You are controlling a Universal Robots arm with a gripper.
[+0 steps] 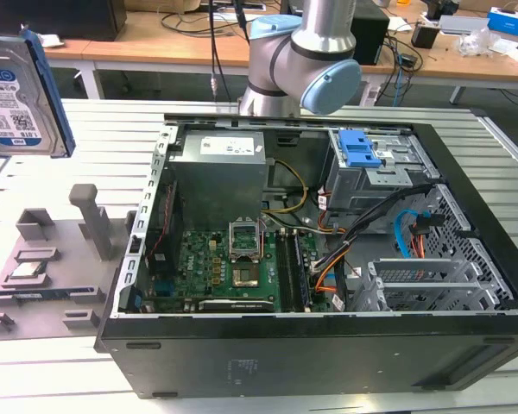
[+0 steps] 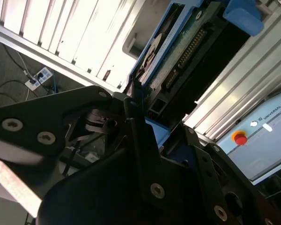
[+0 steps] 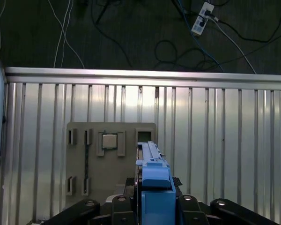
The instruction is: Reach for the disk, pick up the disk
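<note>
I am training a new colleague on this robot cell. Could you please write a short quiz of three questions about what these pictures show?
1. True or false: the disk lies inside the open computer case.
2. Choose one. The small square chip sits: A) on the grey plate; B) inside the computer case; C) on the floor.
3. Fill in: in the first wrist view, the edge of the disk between the fingers of the tool is ____ in colour.

Key
1. False: it is up in the air at the exterior view's left, outside the case, gripped by the tool.
2. A.
3. Blue.
</note>
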